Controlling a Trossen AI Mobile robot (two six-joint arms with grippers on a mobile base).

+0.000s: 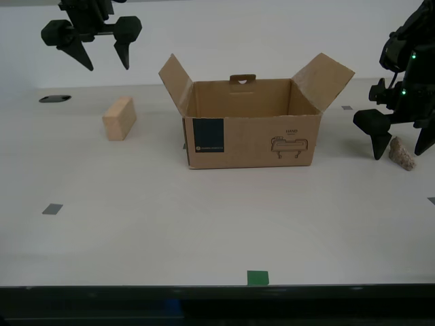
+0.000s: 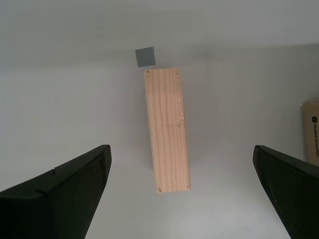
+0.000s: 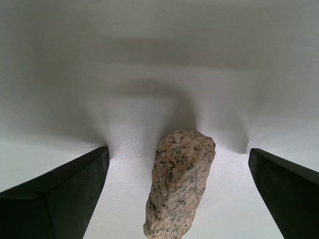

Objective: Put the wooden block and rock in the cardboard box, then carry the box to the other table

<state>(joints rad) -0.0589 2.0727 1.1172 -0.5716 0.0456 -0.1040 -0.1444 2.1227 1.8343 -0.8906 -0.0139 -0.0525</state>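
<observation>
The cardboard box [image 1: 251,129] stands upright in the middle of the smooth off-white tabletop [image 1: 204,231], its side flaps splayed outward and its top open. From the exterior view only the upper part of the inner walls shows; nothing is seen inside, though the floor of the box is hidden behind the front wall, so I cannot be sure.

The wooden block [image 1: 119,118] lies on the tabletop well apart from the box, toward the exterior view's left. My second claw [image 1: 98,47] hangs above it, fingers spread wide and holding nothing; in the second wrist view the block [image 2: 167,130] lies between the two dark fingers [image 2: 60,194], clear of both, with a grey tape square [image 2: 145,57] just past its far end.

The rock [image 1: 402,153] rests on the tabletop near the exterior view's right edge. My first claw [image 1: 404,139] is low around it, fingers apart; the first wrist view shows the rock [image 3: 180,179] between them, touching neither.

A green tape square [image 1: 257,277] marks the near edge.
</observation>
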